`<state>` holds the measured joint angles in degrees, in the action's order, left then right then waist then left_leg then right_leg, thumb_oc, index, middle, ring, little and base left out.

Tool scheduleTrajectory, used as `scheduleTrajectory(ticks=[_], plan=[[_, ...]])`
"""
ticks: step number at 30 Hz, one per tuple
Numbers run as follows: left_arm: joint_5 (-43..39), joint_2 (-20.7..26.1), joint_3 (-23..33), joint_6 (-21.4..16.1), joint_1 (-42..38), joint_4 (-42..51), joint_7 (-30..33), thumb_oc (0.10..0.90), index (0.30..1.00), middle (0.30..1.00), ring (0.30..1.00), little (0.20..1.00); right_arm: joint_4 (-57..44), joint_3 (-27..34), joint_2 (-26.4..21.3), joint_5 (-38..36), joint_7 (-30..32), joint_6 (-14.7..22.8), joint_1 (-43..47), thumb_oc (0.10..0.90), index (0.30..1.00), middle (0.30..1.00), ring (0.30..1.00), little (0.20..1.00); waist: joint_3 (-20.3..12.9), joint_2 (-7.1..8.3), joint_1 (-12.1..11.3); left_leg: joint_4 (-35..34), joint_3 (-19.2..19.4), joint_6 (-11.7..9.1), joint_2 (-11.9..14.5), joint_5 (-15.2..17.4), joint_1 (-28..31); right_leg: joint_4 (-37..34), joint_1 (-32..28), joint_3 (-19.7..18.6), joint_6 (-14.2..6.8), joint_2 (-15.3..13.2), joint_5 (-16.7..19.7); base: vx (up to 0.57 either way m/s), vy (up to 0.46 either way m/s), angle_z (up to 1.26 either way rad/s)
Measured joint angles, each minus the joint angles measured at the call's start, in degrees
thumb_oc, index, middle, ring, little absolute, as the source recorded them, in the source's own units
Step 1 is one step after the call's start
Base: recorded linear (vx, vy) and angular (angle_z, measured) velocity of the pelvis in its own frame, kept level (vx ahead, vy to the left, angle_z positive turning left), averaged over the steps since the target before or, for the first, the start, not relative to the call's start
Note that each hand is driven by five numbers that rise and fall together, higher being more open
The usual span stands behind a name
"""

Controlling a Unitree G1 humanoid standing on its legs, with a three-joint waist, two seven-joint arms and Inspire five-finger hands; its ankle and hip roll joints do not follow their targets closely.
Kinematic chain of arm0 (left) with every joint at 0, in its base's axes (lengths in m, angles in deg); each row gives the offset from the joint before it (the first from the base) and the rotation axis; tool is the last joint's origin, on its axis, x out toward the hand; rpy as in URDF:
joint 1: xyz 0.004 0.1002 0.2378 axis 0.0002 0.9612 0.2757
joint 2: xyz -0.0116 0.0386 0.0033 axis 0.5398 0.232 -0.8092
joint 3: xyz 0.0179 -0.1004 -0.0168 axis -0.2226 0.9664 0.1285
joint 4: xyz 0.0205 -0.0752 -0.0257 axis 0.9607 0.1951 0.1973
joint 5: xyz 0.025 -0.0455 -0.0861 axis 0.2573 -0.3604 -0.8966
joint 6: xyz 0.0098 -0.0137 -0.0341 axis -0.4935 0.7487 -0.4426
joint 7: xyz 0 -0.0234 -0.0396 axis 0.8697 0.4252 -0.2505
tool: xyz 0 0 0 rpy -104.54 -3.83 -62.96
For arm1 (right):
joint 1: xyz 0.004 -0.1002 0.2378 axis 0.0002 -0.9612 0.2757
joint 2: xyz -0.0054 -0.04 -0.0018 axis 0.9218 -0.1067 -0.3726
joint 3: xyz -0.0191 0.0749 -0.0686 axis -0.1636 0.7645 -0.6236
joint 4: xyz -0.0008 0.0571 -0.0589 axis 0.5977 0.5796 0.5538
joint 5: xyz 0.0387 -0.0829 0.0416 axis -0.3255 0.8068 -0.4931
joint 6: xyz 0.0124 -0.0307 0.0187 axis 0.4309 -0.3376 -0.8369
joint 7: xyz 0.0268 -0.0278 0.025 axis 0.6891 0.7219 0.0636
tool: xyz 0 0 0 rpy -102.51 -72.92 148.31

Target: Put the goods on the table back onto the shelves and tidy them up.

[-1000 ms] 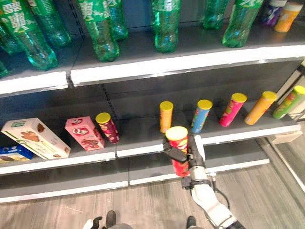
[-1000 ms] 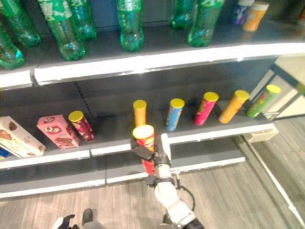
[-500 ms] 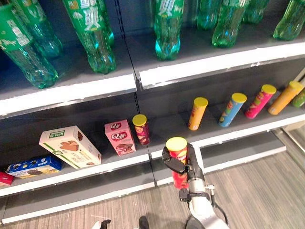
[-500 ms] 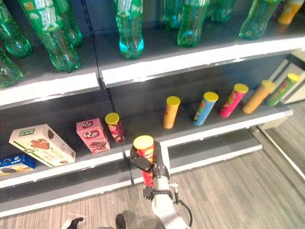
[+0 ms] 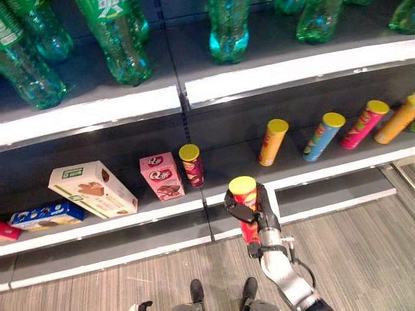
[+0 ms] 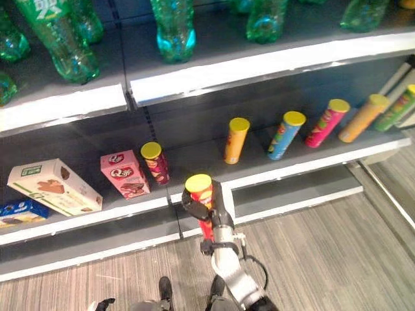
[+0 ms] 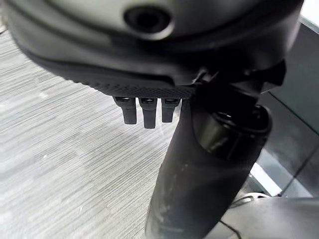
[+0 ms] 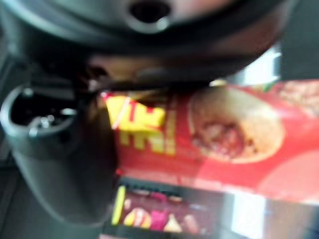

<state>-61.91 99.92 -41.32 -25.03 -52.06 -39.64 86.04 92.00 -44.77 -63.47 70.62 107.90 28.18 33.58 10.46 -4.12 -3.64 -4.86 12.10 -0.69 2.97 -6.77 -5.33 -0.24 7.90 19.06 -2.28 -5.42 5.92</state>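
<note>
My right hand [image 5: 264, 219] is shut on a red chip can [image 5: 245, 202] with a yellow lid and holds it upright in front of the middle shelf's white edge [image 5: 305, 173]. In the right wrist view the red can [image 8: 214, 134] lies against the palm, with the thumb [image 8: 60, 154] curled round it. On that shelf behind it stand a dark red can [image 5: 192, 165] and an orange can [image 5: 272, 142], with a bare gap between them. My left hand [image 7: 149, 69] hangs over the grey floor, fingers [image 7: 144, 107] relaxed and holding nothing.
Left of the dark red can are a pink box [image 5: 162, 176], a white box [image 5: 93, 189] and a blue packet [image 5: 47, 214]. To the right lean a blue can [image 5: 323, 137], a pink can [image 5: 365, 124] and another orange can [image 5: 397, 120]. Green bottles [image 5: 228, 32] fill the upper shelf.
The whole picture has shifted, so the camera has moved. My right hand keeps its hold on the red can before the shelf edge.
</note>
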Motion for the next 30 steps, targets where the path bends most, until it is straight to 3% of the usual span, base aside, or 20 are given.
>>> scheduleTrajectory(ticks=[4,5,7,12,19,30], plan=[[-1.2,-0.2,-0.6,-1.3,-2.7,0.1,-0.1,0.800,0.900,0.900,0.900,0.900,3.7,0.5,1.7,2.7,3.4,0.5,13.2,0.400,0.300,0.300,0.300,0.300,5.2,-1.51,-2.7,1.7,-1.7,0.3,-0.3,-0.9,-4.5,0.1,3.3,1.5,0.2,-0.5,1.0,-0.12,-0.004,0.25],[-1.2,-0.2,-0.6,-1.8,-4.0,-0.1,-0.2,0.800,0.900,0.900,0.900,0.900,3.9,1.5,1.6,4.4,5.1,0.6,18.2,0.400,0.300,0.300,0.300,0.300,7.2,-2.79,-4.6,2.8,-2.7,0.4,-0.4,-0.9,-7.6,0.2,5.3,2.5,0.5,-0.8,1.3,-0.10,-0.017,0.36],[-1.2,-0.2,-0.6,-1.9,-5.6,-0.3,-0.2,0.800,0.900,0.900,0.900,0.900,3.9,3.7,1.4,6.6,6.6,0.6,22.7,0.400,0.300,0.300,0.300,0.300,10.3,-4.53,-6.1,3.1,-3.8,0.5,-0.6,-1.3,-8.8,0.2,5.8,3.5,0.8,-1.0,1.5,-0.05,-0.009,0.34],[-1.1,-0.1,-0.8,-2.1,-6.4,-0.4,-0.8,0.800,0.900,0.900,0.900,0.900,3.9,7.1,-0.8,12.5,11.0,0.4,26.2,0.400,0.300,0.300,0.300,0.300,12.5,-5.80,-8.3,3.5,-5.3,0.8,-1.4,-1.6,-11.2,1.3,7.6,4.3,0.6,-2.0,1.1,0.00,-0.011,0.22],[-1.0,-0.1,-2.6,-3.2,-8.0,-0.1,-1.2,0.800,0.900,0.900,0.900,0.900,3.8,15.3,-0.9,18.7,17.8,-0.9,26.3,0.400,0.300,0.300,0.300,0.300,12.5,-5.86,-8.1,2.6,-6.5,0.8,-3.1,-1.6,-11.6,1.2,7.8,4.2,-0.6,-3.5,0.4,0.01,-0.011,0.10],[-0.6,-0.1,-2.5,-3.2,-9.6,2.3,-2.7,0.800,0.900,0.900,0.900,0.900,-6.1,16.4,0.9,19.1,19.1,-1.8,18.1,0.400,0.300,0.300,0.300,0.300,12.8,-6.44,-6.2,2.4,-6.4,0.8,-3.2,-1.6,-12.4,1.2,8.8,4.0,-0.8,-3.7,0.3,0.00,0.000,0.00]])
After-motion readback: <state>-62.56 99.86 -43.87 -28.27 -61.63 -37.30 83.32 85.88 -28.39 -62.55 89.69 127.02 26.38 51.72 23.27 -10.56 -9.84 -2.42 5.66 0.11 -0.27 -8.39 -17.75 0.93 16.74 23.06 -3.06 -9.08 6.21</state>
